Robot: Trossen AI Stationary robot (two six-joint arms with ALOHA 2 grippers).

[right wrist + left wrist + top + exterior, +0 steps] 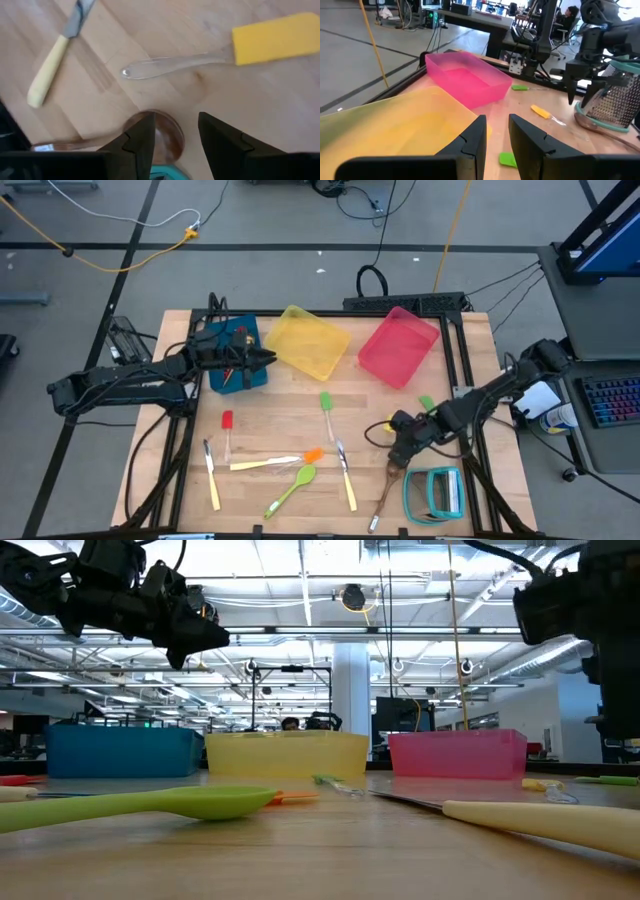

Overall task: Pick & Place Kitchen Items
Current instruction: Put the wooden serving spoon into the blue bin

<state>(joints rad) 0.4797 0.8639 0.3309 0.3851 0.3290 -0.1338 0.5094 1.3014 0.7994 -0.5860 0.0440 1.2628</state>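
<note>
Right end effector (172, 137) hangs just above the bowl of the wooden spoon (155, 137), fingers apart and empty, one over the bowl, the other past its tip. The spoon lies at the near right of the table (270, 395), bowl toward the arm and handle running to the near edge, just beside the teal-framed grater (436, 492). Risk as I read it: a descent slightly off centre would land a finger on the bowl's rim and flip or skid the spoon; the grater sits close enough that a finger could knock it. The yellow spatula (272, 37) with its clear handle lies just beyond the spoon and could be nudged as well. A cream-handled knife (47, 70) lies farther off. Farther back, the left end effector (495, 145) hovers over the blue bin, next to the yellow bin, fingers parted with nothing between them. The pink bin (398, 346) stands apart to the right. The overhead view alone gives the whole spread: lime-green spoon (292, 489), red spatula (228, 421), green spatula (326, 402). The right wrist view alone shows the fingers' alignment over the spoon. The low view hides that entirely.
</note>
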